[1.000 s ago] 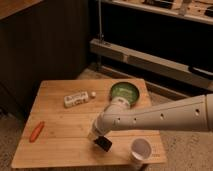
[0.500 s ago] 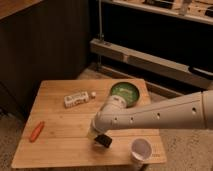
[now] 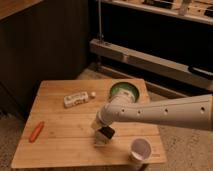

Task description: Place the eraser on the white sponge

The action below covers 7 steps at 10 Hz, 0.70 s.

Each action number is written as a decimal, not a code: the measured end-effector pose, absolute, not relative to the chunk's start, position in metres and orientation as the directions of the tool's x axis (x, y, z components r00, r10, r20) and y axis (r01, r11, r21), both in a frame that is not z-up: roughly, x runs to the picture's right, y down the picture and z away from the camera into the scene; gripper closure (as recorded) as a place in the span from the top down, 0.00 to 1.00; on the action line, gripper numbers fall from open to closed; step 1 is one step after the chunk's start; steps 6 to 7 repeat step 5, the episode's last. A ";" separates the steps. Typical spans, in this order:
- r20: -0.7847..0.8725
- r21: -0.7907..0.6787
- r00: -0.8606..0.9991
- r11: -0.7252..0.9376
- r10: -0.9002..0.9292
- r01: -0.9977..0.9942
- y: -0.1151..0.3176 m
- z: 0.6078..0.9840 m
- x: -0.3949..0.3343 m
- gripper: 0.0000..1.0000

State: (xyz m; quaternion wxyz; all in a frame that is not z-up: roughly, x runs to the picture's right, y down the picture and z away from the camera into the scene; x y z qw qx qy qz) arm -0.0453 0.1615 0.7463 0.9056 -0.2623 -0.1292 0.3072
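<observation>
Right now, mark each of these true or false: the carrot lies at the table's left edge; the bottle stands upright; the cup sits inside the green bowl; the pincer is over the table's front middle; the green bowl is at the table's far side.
1. The carrot lies near the left edge of the table: true.
2. The bottle stands upright: false, it lies on its side.
3. The cup sits inside the green bowl: false, it stands alone at the front right corner.
4. The pincer is over the front middle: true, with the black eraser at its tip.
5. The green bowl is at the far side: true.
</observation>
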 end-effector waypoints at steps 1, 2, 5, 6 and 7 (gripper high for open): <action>0.067 -0.555 0.783 0.675 0.619 -0.486 0.164 0.745 -0.047 0.54; 0.063 -0.554 0.783 0.674 0.619 -0.488 0.167 0.742 -0.049 0.45; 0.069 -0.552 0.780 0.675 0.622 -0.489 0.166 0.742 -0.048 0.16; 0.069 -0.552 0.780 0.675 0.622 -0.489 0.166 0.742 -0.048 0.16; 0.069 -0.552 0.780 0.675 0.622 -0.489 0.166 0.742 -0.048 0.16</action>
